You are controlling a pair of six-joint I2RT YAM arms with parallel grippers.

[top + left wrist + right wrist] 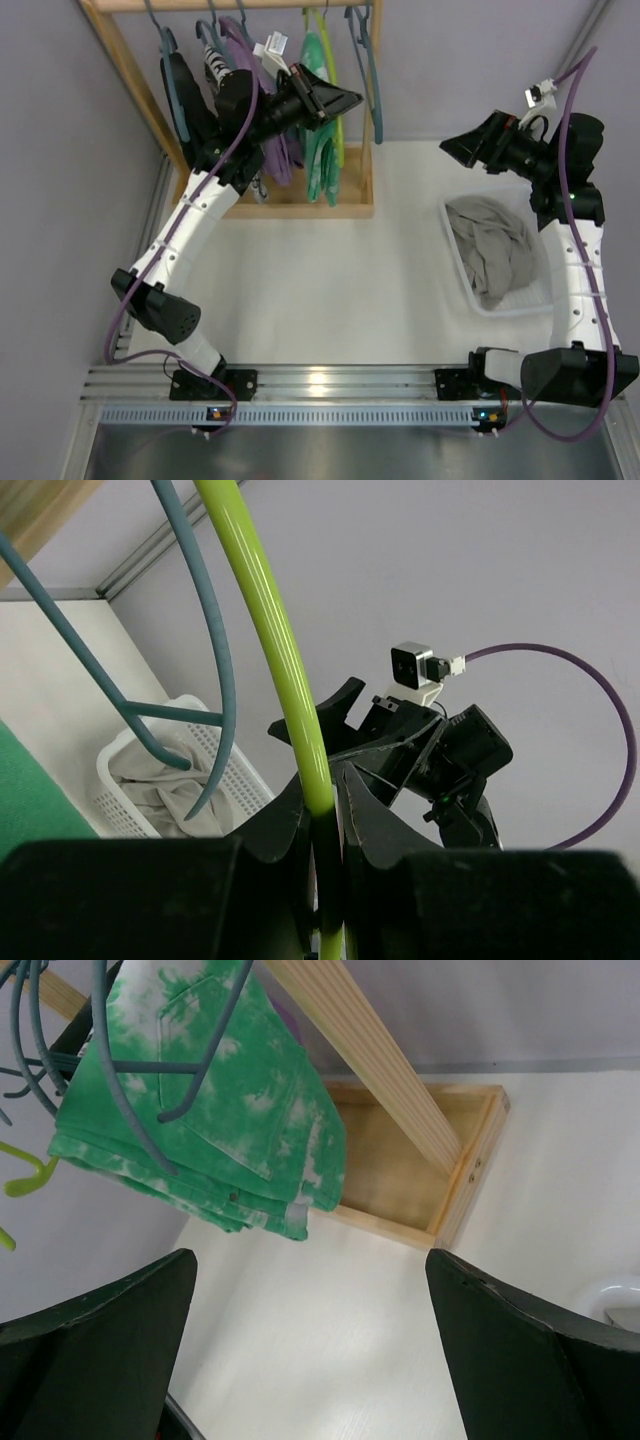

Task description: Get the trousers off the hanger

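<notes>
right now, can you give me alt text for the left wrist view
The left gripper is shut on a lime-green hanger that curves up out of frame. A blue hanger hangs to its left, in front of a white basket of pale cloth; the right arm with its wrist camera is behind.

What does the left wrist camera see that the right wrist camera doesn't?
Only the left wrist: the left gripper pinching the lime-green hanger, and the right arm opposite. Only the right wrist: the wooden rack base. Both: teal hangers, white table, and green trousers, just a corner in the left view.
</notes>
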